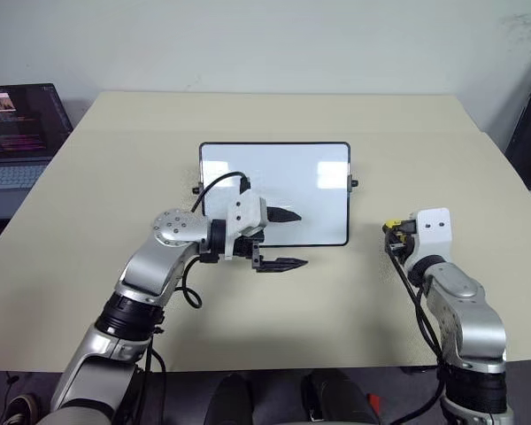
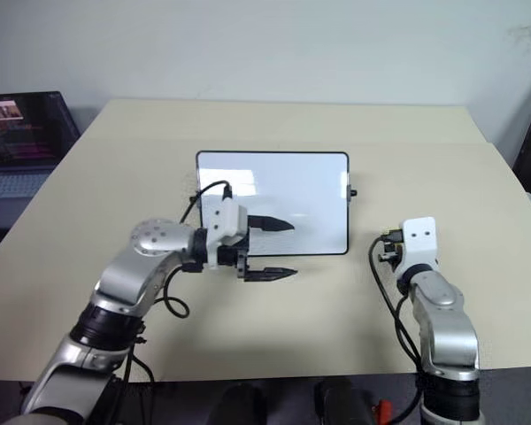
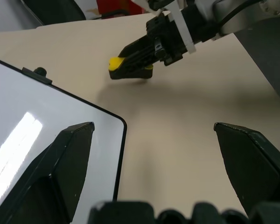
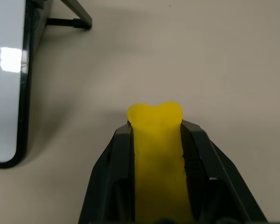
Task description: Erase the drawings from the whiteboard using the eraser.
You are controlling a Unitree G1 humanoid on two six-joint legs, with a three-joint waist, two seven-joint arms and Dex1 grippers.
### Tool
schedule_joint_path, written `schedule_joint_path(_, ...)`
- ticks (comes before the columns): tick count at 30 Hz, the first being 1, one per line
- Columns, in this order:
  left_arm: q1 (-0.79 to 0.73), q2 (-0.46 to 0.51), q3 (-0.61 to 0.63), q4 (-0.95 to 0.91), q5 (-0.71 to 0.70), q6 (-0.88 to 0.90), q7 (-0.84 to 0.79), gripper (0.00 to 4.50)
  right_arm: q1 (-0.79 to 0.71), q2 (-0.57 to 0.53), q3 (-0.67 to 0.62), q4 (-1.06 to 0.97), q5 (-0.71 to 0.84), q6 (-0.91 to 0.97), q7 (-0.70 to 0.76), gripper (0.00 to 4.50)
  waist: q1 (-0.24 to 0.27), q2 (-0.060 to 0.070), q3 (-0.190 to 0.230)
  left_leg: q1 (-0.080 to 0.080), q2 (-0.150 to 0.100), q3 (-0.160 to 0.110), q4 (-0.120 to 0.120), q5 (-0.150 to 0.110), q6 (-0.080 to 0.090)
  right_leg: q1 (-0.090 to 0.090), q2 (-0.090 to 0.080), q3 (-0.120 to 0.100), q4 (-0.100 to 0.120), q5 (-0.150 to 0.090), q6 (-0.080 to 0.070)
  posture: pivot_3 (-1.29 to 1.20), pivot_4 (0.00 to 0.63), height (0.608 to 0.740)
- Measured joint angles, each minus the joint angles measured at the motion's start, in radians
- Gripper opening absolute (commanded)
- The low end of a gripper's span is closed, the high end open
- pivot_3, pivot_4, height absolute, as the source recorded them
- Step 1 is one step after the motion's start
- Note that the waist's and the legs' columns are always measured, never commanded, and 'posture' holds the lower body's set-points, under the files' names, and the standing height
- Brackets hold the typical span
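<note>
beige table [image 1: 88,266], open laptop [image 1: 18,133] beside it

laptop [image 1: 18,133] cut off by the picture edge, eraser [image 1: 392,227] mostly hidden behind right end effector [image 1: 395,237]

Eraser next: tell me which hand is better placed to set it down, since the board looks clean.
Right. The right hand is shut on the eraser, off the whiteboard over bare table. The left hand is open at the board's near edge, holding nothing.
</note>
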Motion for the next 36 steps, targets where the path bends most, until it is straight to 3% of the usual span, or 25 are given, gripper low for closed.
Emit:
schedule_joint_path(6,-0.024,-0.034,-0.017,0.01,0.012,-0.017,-0.002,4.5,-0.023,-0.001,-0.006,0.106,0.014,-0.067,-0.037,1.0,0.003,0.0,0.0,-0.002,0.0,0.0,0.0,0.0,0.0,0.0,-0.001,0.001,-0.003,0.002,-0.003,0.0,0.15,0.74)
schedule_joint_path(16,-0.018,-0.034,-0.018,-0.004,0.011,0.0,0.008,4.5,-0.035,-0.006,-0.043,0.172,0.054,-0.142,-0.075,4.47,0.003,0.0,0.0,-0.002,0.0,0.0,0.0,0.0,0.0,0.0,-0.001,0.001,-0.002,0.002,-0.003,0.0,0.15,0.74)
schedule_joint_path(21,0.026,-0.051,0.048,-0.016,0.005,0.031,0.118,4.5,-0.045,-0.026,-0.058,0.082,0.101,-0.158,-0.053,4.47,0.002,0.001,0.0,-0.002,0.001,-0.001,0.0,0.0,0.0,0.0,-0.001,0.0,-0.002,0.002,-0.003,0.0,0.15,0.74)
schedule_joint_path(25,0.178,-0.063,0.189,-0.118,-0.021,0.086,0.284,4.5,0.103,-0.034,0.024,-0.129,0.138,-0.195,0.016,4.47,0.001,0.001,0.0,-0.002,0.003,-0.003,-0.002,0.0,0.0,-0.001,-0.001,-0.001,-0.002,0.0,-0.002,0.0,0.15,0.74)
schedule_joint_path(30,0.434,-0.161,0.334,-0.348,-0.054,0.163,0.528,4.5,0.331,0.0,0.152,-0.184,0.109,-0.333,0.016,4.47,0.007,0.001,0.0,-0.003,0.001,-0.002,0.0,0.0,0.0,0.0,-0.007,0.0,-0.002,-0.001,0.0,0.0,0.15,0.74)
schedule_joint_path(34,0.546,-0.253,0.373,-0.475,-0.028,0.176,0.708,4.5,0.363,0.002,0.148,-0.157,0.117,-0.483,0.037,4.47,0.011,0.0,0.0,0.001,-0.001,-0.002,0.002,0.0,0.0,0.004,-0.008,0.001,-0.003,0.001,0.006,0.0,0.15,0.74)
schedule_joint_path(36,0.589,-0.271,0.396,-0.486,0.021,0.153,0.787,4.5,0.381,0.002,0.136,-0.151,0.137,-0.536,0.054,4.47,0.011,0.0,0.0,0.01,0.0,-0.003,0.001,0.0,0.0,0.012,-0.007,0.001,-0.003,0.0,0.006,0.0,0.15,0.74)
